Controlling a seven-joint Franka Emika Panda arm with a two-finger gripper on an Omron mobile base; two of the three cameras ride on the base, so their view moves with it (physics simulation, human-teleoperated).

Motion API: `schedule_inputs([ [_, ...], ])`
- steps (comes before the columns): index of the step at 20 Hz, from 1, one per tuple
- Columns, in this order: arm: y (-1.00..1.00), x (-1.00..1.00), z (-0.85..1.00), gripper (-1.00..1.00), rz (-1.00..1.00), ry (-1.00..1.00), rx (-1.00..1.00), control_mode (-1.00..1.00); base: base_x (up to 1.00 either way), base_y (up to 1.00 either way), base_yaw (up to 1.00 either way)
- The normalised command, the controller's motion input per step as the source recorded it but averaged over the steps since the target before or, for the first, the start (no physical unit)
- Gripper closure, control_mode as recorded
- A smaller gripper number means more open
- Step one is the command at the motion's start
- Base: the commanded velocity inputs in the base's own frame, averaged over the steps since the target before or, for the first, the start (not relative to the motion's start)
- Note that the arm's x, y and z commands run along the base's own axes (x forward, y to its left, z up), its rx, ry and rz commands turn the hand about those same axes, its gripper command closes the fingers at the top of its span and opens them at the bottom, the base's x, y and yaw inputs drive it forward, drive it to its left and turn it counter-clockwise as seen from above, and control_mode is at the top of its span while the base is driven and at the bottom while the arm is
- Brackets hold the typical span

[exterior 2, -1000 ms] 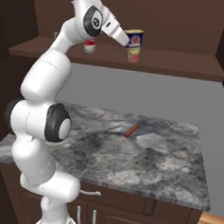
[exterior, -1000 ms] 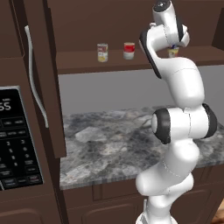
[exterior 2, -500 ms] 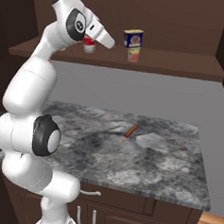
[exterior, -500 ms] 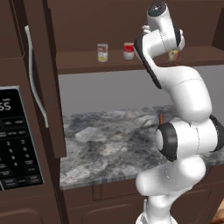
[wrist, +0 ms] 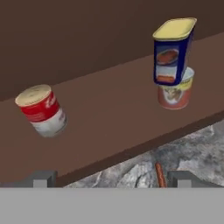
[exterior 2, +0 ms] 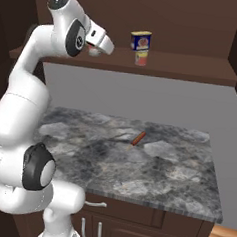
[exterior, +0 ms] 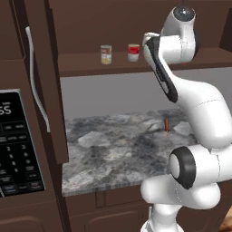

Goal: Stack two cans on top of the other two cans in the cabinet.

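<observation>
Arm swung left since earlier frame, gripper (wrist: 112, 178) jaws wide, empty. Blue tin (wrist: 172, 51) stacked on small can (wrist: 177, 92), dark shelf (wrist: 109, 118). Red-and-white can (wrist: 41, 110) apart. Granite counter (exterior 2: 137, 162) below.

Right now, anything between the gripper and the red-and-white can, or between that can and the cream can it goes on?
Nothing visible. The open gripper looks at the red-and-white can over bare shelf. Bare shelf also separates it from the cream can. The blue tin, already stacked, stands on the other side.
</observation>
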Motion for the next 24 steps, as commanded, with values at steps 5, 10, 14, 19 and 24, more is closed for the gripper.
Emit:
schedule_inputs([
  [5, 0.3, -0.14, -0.09, -1.0, 0.61, 0.0, 0.0, -1.0, 0.0, 0.0, 0.0],
  [10, 0.28, 0.13, -0.02, -1.0, 0.35, -0.08, 0.0, -1.0, 0.0, 0.0, 0.0],
  [14, 0.35, 0.22, -0.06, -1.0, 0.15, -0.13, 0.0, -1.0, 0.0, 0.0, 0.0],
  [19, 0.18, 0.33, -0.12, -1.0, 0.04, -0.02, 0.0, -1.0, 0.0, 0.0, 0.0],
  [24, 0.08, 0.34, -0.04, -1.0, 0.0, 0.01, 0.0, -1.0, 0.0, 0.0, 0.0],
])
